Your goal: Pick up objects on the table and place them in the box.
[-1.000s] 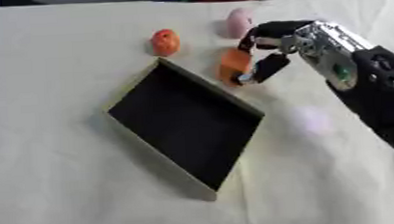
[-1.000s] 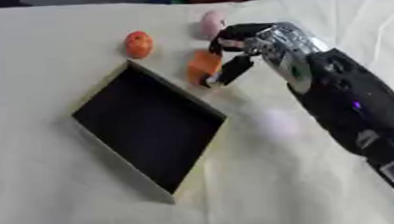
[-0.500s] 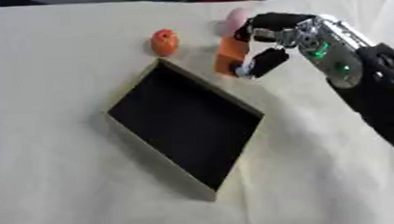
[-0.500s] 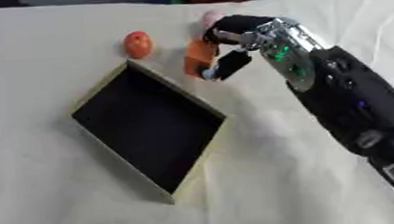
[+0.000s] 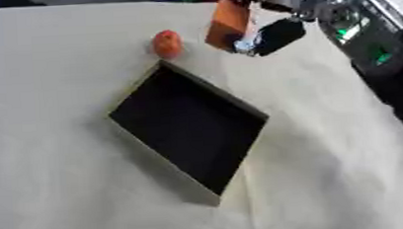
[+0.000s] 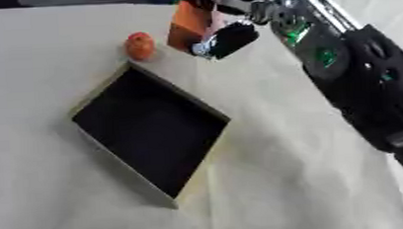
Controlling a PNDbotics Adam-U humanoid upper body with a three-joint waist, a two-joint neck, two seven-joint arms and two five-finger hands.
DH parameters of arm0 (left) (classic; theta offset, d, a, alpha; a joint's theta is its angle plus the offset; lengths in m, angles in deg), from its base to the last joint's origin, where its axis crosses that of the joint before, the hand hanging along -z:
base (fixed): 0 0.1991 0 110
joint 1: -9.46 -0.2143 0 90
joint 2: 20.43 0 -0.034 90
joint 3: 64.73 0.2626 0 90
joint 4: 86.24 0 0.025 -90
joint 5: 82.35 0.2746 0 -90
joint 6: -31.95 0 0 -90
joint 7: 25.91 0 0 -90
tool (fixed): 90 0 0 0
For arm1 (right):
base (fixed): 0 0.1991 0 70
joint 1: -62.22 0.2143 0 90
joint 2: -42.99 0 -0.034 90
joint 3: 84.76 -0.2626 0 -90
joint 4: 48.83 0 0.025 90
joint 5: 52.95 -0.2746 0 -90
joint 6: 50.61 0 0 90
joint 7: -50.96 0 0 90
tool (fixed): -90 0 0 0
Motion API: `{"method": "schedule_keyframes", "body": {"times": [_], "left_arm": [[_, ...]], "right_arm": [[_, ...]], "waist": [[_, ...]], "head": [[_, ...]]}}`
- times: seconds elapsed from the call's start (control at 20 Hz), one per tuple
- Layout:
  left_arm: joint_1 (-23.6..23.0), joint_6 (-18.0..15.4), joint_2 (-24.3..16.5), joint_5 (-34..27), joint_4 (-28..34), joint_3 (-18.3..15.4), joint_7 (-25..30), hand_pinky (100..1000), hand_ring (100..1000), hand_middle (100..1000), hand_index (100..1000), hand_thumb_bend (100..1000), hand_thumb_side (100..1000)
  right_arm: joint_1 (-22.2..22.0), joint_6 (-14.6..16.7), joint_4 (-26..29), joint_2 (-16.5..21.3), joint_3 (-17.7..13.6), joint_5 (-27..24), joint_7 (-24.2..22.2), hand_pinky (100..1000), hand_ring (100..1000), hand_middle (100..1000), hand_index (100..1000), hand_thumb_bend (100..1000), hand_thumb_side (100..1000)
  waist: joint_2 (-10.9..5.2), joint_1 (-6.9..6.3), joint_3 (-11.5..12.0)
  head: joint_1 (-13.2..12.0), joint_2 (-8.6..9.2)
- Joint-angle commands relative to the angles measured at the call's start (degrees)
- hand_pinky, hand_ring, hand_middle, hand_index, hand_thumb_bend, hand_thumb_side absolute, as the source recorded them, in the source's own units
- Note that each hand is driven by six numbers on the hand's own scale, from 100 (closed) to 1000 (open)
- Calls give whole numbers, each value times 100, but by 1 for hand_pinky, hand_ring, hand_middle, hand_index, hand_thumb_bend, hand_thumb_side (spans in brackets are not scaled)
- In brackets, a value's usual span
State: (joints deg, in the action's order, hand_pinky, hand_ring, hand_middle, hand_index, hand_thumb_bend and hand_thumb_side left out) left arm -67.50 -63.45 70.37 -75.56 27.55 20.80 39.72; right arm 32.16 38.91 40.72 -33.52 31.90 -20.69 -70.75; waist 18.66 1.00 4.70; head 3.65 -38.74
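A: R hand (image 5: 274,31) status?
B: Pinching orange block (image 5: 229,22), lifted above table (image 5: 62,193), just beyond box's (image 5: 188,129) far corner.
A: Risk?
B: Pinch looks narrow; block could slip, land outside box near the round orange obj (image 5: 166,43).

Even, soft light; whole picture blurred, faint shadows

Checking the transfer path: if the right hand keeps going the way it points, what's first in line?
Likely the small orange ball, just past the orange block the right hand holds; depth is unclear.
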Motion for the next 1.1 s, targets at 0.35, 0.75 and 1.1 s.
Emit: {"method": "schedule_keyframes", "body": {"times": [0.35,0.75,1.1], "left_arm": [[42,-7,-96,20,80,-28,32,600,607,725,637,101,937],[57,-19,-94,20,80,-24,33,600,608,726,637,101,936],[61,-19,-76,18,80,-21,42,600,608,727,638,101,936]], "right_arm": [[81,-248,1159,180,449,-602,-716,833,790,570,736,100,618],[-53,-279,1143,67,723,-471,-1035,824,784,571,732,118,594],[-220,-85,910,-93,911,86,-941,817,785,580,729,141,582]], "waist": [[-142,-21,9],[-134,-21,21],[-139,-37,52]], "head": [[-1,1],[20,-10],[45,1]]}}
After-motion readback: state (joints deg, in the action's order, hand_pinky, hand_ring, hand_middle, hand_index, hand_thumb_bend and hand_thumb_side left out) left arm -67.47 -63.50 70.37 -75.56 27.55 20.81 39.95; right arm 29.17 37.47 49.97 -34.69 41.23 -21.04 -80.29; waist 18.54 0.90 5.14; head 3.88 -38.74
